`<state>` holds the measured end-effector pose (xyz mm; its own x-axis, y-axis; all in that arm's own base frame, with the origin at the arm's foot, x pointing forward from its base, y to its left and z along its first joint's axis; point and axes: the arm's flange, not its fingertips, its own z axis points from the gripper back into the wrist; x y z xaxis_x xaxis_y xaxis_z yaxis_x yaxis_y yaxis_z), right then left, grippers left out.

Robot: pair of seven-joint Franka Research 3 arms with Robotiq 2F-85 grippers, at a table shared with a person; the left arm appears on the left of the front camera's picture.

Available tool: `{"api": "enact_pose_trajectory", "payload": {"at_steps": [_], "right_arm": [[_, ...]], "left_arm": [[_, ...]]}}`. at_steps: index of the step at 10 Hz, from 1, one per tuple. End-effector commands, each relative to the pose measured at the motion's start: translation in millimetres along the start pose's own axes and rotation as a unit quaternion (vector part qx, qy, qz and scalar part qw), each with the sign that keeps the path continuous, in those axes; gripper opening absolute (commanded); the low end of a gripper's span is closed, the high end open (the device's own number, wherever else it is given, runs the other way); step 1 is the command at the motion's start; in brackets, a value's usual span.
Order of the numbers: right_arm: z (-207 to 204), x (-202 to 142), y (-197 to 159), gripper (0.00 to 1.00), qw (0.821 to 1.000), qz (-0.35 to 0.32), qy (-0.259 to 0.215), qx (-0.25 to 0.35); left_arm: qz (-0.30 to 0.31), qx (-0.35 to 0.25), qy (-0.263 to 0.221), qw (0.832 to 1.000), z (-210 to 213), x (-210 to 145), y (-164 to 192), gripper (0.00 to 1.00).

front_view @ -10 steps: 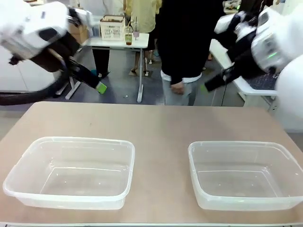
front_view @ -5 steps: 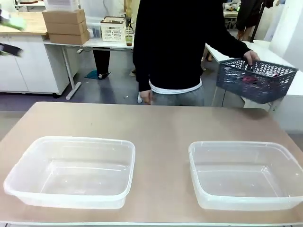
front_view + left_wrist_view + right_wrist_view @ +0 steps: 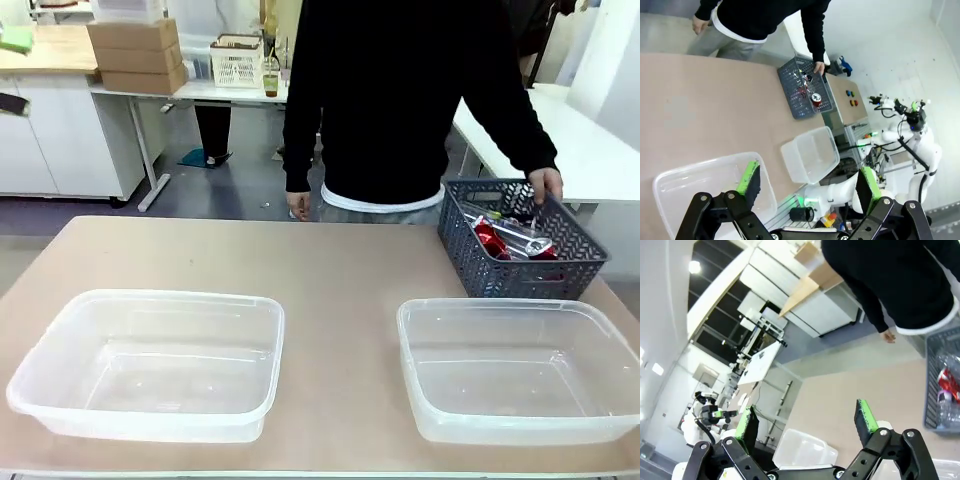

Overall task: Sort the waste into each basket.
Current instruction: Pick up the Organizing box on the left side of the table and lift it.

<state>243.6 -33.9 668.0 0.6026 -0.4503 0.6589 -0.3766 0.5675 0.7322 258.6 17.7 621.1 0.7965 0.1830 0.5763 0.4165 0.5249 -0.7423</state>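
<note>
Two clear baskets stand on the tan table, one at the left [image 3: 60, 330] and one at the right [image 3: 420, 340], both with nothing inside. The waste lies in a dark grey lattice basket [image 3: 500, 275] behind the right one: a red can [image 3: 487, 238] and a silver can [image 3: 535, 245]. A person's hand [image 3: 546, 184] grips its rim. My left gripper [image 3: 809, 180] hangs open high above the table, off to the left of the clear baskets [image 3: 670, 180]. My right gripper [image 3: 806, 419] is open too, high up and off to the side.
The person in a black top stands at the far edge, the other hand [image 3: 297, 207] hanging by the table. A green pad [image 3: 15, 40] of my left gripper shows at the top left edge. Bare table [image 3: 340, 270] lies between and behind the clear baskets.
Both arms swung up and out of the front view. The person carried the dark grey basket from the right side table down to the table's far right.
</note>
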Motion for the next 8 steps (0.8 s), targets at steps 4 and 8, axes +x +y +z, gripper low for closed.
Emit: {"api": "enact_pose_trajectory", "payload": {"at_steps": [4,8], "right_arm": [[7,-2,3,1.00,1.000,0.013,-0.008,0.000],[-132,-51,41,1.00,0.969,0.014,0.247,-0.022]], "left_arm": [[-0.011,-0.007,-0.002,1.000,3,3,2,1.00],[0.000,0.140,0.069,0.988,5,-2,-1,1.00]]}}
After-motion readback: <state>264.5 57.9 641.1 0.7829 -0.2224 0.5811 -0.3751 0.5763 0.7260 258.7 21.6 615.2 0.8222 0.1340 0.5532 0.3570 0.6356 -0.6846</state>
